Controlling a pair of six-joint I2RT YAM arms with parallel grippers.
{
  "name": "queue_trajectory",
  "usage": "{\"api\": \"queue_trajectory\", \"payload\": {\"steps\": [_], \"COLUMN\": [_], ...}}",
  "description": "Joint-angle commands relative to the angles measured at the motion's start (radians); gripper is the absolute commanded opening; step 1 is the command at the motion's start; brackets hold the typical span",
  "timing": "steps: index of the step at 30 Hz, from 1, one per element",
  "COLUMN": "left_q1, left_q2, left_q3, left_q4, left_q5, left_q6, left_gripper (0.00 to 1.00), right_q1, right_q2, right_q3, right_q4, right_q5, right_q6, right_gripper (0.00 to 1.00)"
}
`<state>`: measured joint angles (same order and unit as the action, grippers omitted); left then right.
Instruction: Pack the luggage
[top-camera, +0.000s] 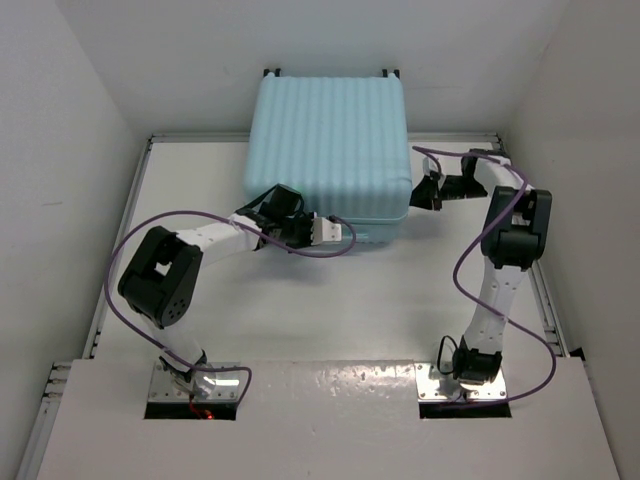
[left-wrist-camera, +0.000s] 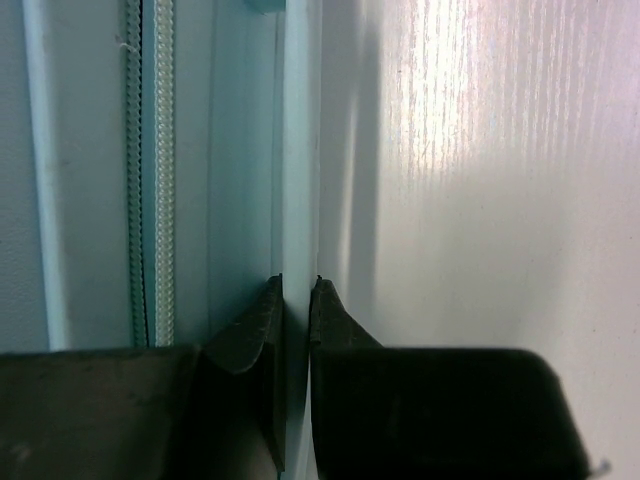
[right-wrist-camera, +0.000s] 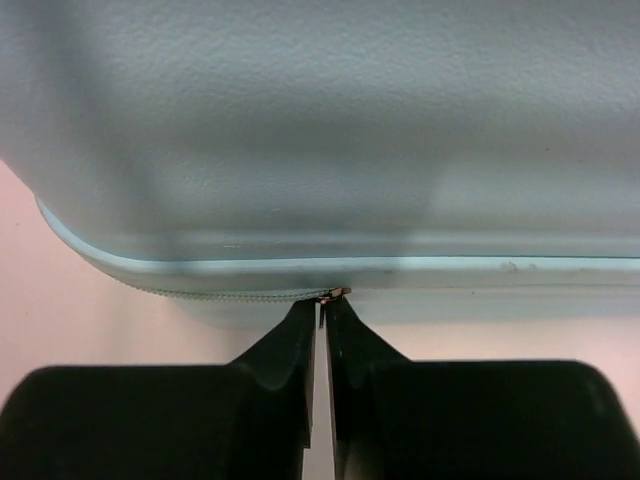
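The luggage (top-camera: 330, 140), a pale aqua ribbed hard-shell case, lies flat and closed at the back middle of the white table (top-camera: 380, 300). My left gripper (top-camera: 343, 232) is at its near edge, lying along that edge. In the left wrist view this gripper (left-wrist-camera: 297, 285) is shut on a thin aqua rim of the luggage (left-wrist-camera: 90, 150), with a zipper track (left-wrist-camera: 160, 170) beside it. My right gripper (top-camera: 418, 195) is at the case's right side. In the right wrist view it (right-wrist-camera: 326, 298) is shut on a small metal zipper pull (right-wrist-camera: 335, 293) under the luggage shell (right-wrist-camera: 320, 120).
White walls (top-camera: 70, 150) enclose the table on the left, right and back. A raised rail (top-camera: 545, 290) runs along the table's sides. Purple cables (top-camera: 470, 270) loop off both arms. Bare table top (left-wrist-camera: 480, 200) lies beside the left gripper.
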<state>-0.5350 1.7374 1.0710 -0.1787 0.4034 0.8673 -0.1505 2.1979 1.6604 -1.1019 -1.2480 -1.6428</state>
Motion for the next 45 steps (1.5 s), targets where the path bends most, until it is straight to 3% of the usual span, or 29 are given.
{"api": "queue_trajectory", "payload": {"steps": [1, 4, 13, 22, 23, 24, 26, 27, 32, 33, 38, 45], "left_q1": [0.101, 0.101, 0.081, 0.026, 0.017, 0.004, -0.009, -0.023, -0.074, -0.083, -0.105, -0.114], "left_q2": [0.093, 0.102, 0.074, 0.042, 0.042, 0.033, 0.024, 0.013, -0.024, -0.024, -0.062, -0.127], "left_q3": [-0.020, -0.020, -0.040, -0.059, -0.048, -0.048, -0.048, -0.048, -0.080, -0.104, -0.166, -0.269], "left_q4": [-0.042, -0.042, -0.024, 0.027, 0.027, 0.036, 0.036, 0.036, 0.079, 0.106, 0.177, 0.301], "left_q5": [-0.229, -0.229, -0.229, -0.218, -0.218, -0.218, -0.218, -0.209, -0.169, -0.146, -0.058, 0.069], "left_q6": [0.032, 0.012, -0.085, -0.163, -0.183, -0.192, -0.218, -0.231, -0.293, -0.313, -0.412, -0.501], "left_gripper": [0.00, 0.00, 0.00, 0.00, 0.00, 0.00, 0.00, 0.00, 0.00, 0.00, 0.00, 0.00], "right_q1": [0.048, 0.043, 0.008, 0.110, 0.138, 0.143, 0.219, 0.236, 0.409, 0.452, 0.577, 0.724], "right_q2": [0.020, 0.049, -0.159, -0.452, -0.508, -0.533, -0.621, -0.706, -0.803, -0.820, -0.817, -0.724], "right_q3": [0.088, 0.114, -0.180, -0.523, -0.551, -0.626, -0.778, -0.921, -1.073, -1.100, -1.107, -1.051], "right_q4": [-0.321, -0.465, -0.429, 0.193, 0.405, 0.503, 0.717, 1.019, 1.408, 1.441, 1.626, 1.804], "right_q5": [-0.143, -0.154, -0.081, -0.002, 0.028, 0.042, 0.112, 0.175, 0.496, 0.639, 0.919, 0.977], "right_q6": [-0.259, -0.388, -0.292, 0.501, 0.644, 0.855, 1.068, 1.301, 1.699, 1.730, 1.877, 1.905], "right_gripper": [0.04, 0.00, 0.00, 0.00, 0.00, 0.00, 0.00, 0.00, 0.00, 0.00, 0.00, 0.00]}}
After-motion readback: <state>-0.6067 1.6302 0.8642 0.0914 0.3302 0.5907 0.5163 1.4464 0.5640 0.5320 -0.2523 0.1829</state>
